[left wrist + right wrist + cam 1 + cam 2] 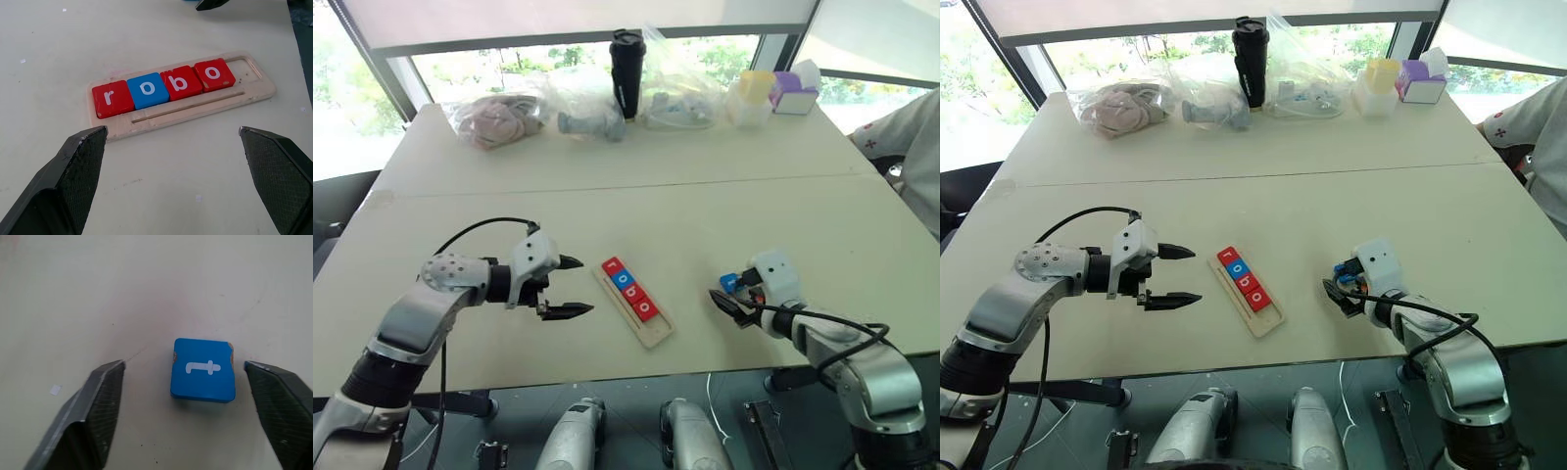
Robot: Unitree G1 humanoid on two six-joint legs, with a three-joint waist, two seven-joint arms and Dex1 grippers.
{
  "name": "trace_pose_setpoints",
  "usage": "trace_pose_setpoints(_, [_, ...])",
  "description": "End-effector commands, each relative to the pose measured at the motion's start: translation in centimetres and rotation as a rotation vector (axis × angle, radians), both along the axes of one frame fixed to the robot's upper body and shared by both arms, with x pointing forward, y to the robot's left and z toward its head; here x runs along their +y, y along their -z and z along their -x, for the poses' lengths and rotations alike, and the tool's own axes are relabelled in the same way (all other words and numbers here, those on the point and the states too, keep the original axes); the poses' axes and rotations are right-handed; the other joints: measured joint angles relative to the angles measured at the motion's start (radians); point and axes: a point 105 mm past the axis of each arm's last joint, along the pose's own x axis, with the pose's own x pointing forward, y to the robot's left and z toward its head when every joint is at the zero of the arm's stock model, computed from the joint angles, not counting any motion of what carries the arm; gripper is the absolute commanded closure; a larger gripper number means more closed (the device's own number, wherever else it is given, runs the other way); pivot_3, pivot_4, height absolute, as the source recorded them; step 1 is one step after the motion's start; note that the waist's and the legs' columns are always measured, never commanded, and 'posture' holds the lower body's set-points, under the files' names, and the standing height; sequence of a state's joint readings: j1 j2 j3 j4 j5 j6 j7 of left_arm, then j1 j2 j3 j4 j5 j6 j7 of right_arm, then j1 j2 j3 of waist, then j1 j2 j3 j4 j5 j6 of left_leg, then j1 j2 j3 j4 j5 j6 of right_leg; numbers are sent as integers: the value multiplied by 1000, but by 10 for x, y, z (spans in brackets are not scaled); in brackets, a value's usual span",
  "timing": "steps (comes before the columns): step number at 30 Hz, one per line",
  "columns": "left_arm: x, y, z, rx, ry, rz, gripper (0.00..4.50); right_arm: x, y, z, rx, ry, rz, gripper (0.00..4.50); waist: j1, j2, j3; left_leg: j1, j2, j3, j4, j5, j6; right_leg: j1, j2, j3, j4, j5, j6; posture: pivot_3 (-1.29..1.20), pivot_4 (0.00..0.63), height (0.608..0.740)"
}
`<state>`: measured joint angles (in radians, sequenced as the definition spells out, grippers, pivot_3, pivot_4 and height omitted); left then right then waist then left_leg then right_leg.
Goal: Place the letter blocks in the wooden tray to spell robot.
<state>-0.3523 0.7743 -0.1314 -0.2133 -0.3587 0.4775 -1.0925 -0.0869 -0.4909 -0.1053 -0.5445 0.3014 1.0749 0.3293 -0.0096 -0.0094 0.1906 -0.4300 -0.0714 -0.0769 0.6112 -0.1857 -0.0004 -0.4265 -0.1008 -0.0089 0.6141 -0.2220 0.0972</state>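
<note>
Counted: five letter blocks, one wooden tray, two grippers, assorted clutter on far table edge.

Four blocks seated in wooden tray [254,85]: red r [112,98], blue o [147,90], red b [181,82], red o [214,74]. One loose blue t block [203,369] on table [705,196]. So three red, two blue. Two grippers: left gripper [570,287], right gripper [729,297]. One black tumbler [627,72]. Three filled clear plastic bags [494,117]. One yellow box [756,84], one purple box [793,94].
</note>
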Motion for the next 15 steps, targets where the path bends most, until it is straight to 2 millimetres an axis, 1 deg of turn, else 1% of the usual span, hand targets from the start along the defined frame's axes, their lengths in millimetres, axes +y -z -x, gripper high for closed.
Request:
trace_pose_setpoints(1, [-1, -8, 1, -33, 6, 10, 0, 1, -4, -3, -15, 0, -7, 2341, 0, 0, 0, 0, 0, 0, 0, 0, 0, 0, 0, 0, 0, 0, 0, 0, 150, 740])
trace_pose_setpoints(2, [-1, -8, 2, -32, 6, 11, 0, 2, -4, -4, -15, -3, -7, 2903, 0, 0, 0, 0, 0, 0, 0, 0, 0, 0, 0, 0, 0, 0, 0, 0, 150, 740])
trace_pose_setpoints(3, [-1, -8, 2, -31, 7, 11, 0, 3, -5, -4, -15, -7, -7, 3334, 0, 0, 0, 0, 0, 0, 0, 0, 0, 0, 0, 0, 0, 0, 0, 0, 150, 740])
trace_pose_setpoints(5, [-1, -8, 2, -30, 6, 10, 0, 3, -5, -3, -15, -15, -2, 3326, 0, 0, 0, 0, 0, 0, 0, 0, 0, 0, 0, 0, 0, 0, 0, 0, 150, 740])
trace_pose_setpoints(7, [0, -7, 3, -27, 6, 8, 0, 7, -11, 2, -25, -68, 9, 3326, 0, 0, 0, 0, 0, 0, 0, 0, 0, 0, 0, 0, 0, 0, 0, 0, 150, 740])
trace_pose_setpoints(8, [1, -7, 3, -26, 6, 7, 0, 13, -16, 6, -28, -112, -4, 3326, 1, 0, 0, 0, 0, 0, 0, 0, 0, 0, 0, 0, 0, 0, 0, 0, 150, 740])
trace_pose_setpoints(10, [2, -6, 4, -21, 8, 2, 0, 34, -32, 22, -26, -266, -47, 3326, 1, 0, 0, 0, 0, 0, 0, 0, 0, 0, 0, 0, 0, 0, 0, 0, 150, 740])
trace_pose_setpoints(11, [2, -6, 4, -20, 9, 1, 0, 40, -36, 28, -22, -311, -57, 3326, 0, 0, 0, 0, 0, 0, 0, 0, 0, 0, 0, 0, 0, 0, 0, 0, 150, 740])
trace_pose_setpoints(12, [2, -6, 4, -19, 9, 0, 0, 44, -39, 31, -17, -336, -69, 3326, -1, 0, 0, 0, 0, 0, 0, 0, 0, 0, 0, 0, 0, 0, 0, 0, 150, 740])
trace_pose_setpoints(15, [1, -4, 4, -15, 19, -7, 0, 64, -50, 42, 1, -412, -126, 3326, -1, 0, 0, 0, 1, -1, 0, 0, 0, 0, 1, 0, 1, 0, 0, 0, 150, 740])
